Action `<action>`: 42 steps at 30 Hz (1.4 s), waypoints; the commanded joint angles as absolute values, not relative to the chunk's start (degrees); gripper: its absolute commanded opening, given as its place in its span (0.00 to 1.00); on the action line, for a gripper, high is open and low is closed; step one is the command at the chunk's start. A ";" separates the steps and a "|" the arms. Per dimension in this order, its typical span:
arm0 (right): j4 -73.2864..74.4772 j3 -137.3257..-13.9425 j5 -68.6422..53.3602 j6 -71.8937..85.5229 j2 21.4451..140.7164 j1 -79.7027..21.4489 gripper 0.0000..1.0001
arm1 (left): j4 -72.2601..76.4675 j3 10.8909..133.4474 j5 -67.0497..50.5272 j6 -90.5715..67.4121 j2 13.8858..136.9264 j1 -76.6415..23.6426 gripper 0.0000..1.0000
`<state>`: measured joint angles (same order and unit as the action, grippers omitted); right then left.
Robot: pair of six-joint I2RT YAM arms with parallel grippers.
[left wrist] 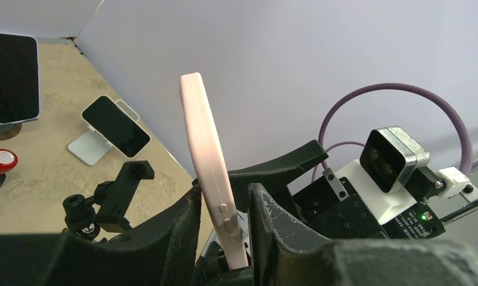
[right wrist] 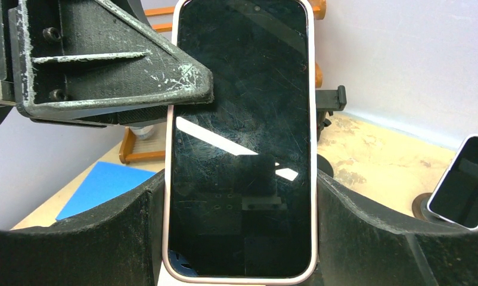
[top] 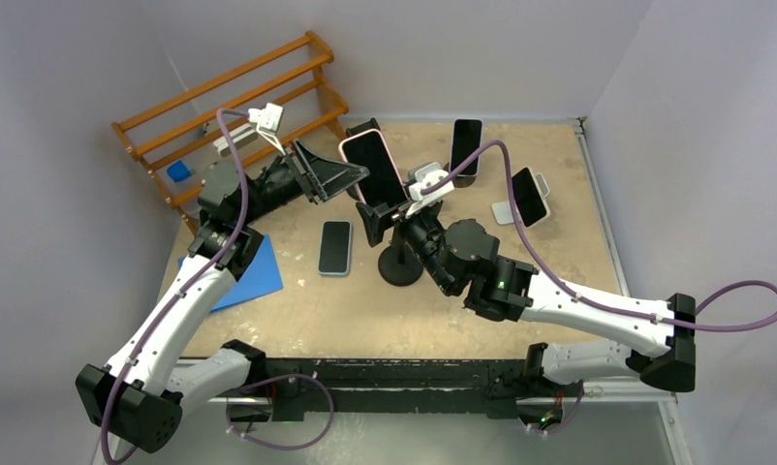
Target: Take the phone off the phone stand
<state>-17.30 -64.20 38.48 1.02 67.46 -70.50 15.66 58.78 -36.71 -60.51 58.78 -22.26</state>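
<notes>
Pink-cased black-screened phone [right wrist: 242, 143] stands upright just above the black clamp phone stand [top: 400, 263], whose cradle is empty. I see the right gripper [right wrist: 242, 238] clamping its long edges. The left gripper [left wrist: 224, 202] is narrow around its faces, grip unclear. The printed label [left wrist: 412, 217] is unreadable.

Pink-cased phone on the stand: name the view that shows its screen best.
Right wrist view: the pink-cased phone fills the frame, with nearly all its dark screen facing the camera. Left wrist view shows only its thin pink side edge with buttons. Top external view shows it small and tilted.
</notes>
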 commanded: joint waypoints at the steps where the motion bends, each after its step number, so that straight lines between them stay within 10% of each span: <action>1: -23.29 -67.15 39.51 0.21 66.45 -70.92 0.00 | 17.90 61.44 -37.46 -60.91 59.13 -22.41 0.30; 13: -21.57 -67.13 38.61 0.26 66.26 -70.93 0.02 | 16.50 61.70 -36.70 -60.30 59.46 -22.41 0.00; 25: -18.64 -66.62 34.70 0.95 64.89 -70.93 0.79 | 16.09 60.53 -33.73 -60.12 57.80 -22.41 0.00; 42: -14.98 -67.88 31.93 2.40 62.65 -70.92 0.99 | 14.44 59.25 -29.95 -57.45 53.87 -22.41 0.00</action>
